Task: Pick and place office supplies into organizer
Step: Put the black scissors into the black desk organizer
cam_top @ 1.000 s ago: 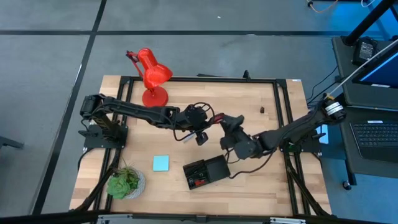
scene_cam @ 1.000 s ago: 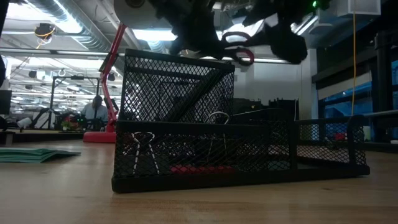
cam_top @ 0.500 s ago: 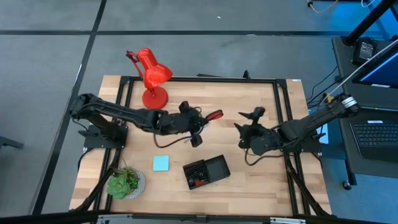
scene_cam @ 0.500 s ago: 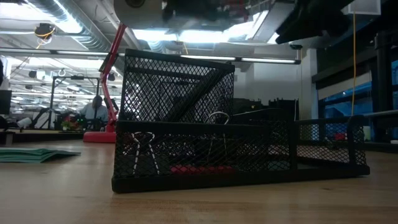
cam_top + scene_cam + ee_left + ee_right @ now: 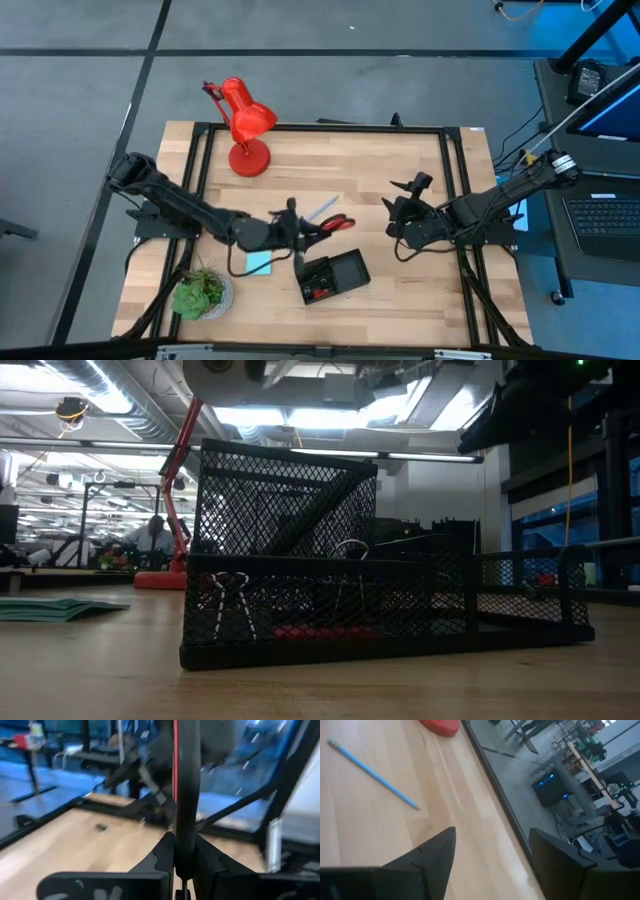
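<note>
Left gripper sits just above the organizer, near the table's centre, its fingers pinching the red-handled scissors; in the left wrist view the handle loop stands upright between the two dark fingers. In the high view the red handles project from the gripper toward 3 o'clock. The organizer, a low black mesh tray, lies at roughly 6 o'clock from the table's centre; the low view shows binder clips and a small red piece inside it, behind the mesh. A light blue pen lies on the wood at 12 o'clock from the scissors, close by but apart from them. The light blue notepad rests at 9 o'clock from the organizer, partly covered by the left arm. Right gripper is at 3 o'clock from the table's centre, well apart from the organizer, its fingers spread wide with nothing between them; its wrist view looks over bare wood and the blue pen. A small dark item lies near the far rail, at 1 o'clock. The red desk lamp stands at 11 o'clock and the potted plant at 8 o'clock.
</note>
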Robot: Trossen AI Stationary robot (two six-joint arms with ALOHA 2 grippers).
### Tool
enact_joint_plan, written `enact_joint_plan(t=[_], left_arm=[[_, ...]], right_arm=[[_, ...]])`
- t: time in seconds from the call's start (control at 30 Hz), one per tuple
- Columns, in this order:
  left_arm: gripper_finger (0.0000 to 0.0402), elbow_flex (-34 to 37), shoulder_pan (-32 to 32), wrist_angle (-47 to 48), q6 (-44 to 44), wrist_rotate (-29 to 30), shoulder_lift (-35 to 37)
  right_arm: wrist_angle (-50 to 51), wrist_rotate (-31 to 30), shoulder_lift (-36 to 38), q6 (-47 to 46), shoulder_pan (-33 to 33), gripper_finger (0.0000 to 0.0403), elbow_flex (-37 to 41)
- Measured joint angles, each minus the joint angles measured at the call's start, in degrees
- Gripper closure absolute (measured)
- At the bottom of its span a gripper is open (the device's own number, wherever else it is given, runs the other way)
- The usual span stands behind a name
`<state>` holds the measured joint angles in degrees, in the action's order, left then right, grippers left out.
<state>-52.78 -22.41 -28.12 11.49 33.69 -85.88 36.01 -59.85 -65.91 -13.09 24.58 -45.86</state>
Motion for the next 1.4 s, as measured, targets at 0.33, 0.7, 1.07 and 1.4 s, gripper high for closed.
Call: enact_joint_plan(t=[0.33,0.7,1.07,1.4], left_arm=[[0.0373,14.87,-3.90,-36.80,1.30,0.99,-7.65],[0.0373,12.77,-4.57,-51.11,2.22,3.25,-22.71],[0.0373,12.70,-7.29,-54.44,0.87,4.29,-28.32],[0.0373,12.70,-7.88,-51.70,1.21,5.40,-29.38]], right_arm=[[-5.68,0.01,-0.02,-4.51,-0.02,0.0148,5.98],[-8.79,0.00,-0.04,-4.67,-0.02,0.0148,6.68],[-8.81,-0.01,-0.04,-4.71,-0.02,0.0148,6.68],[-9.07,0.01,-0.04,-4.89,-0.02,0.0148,6.68]])
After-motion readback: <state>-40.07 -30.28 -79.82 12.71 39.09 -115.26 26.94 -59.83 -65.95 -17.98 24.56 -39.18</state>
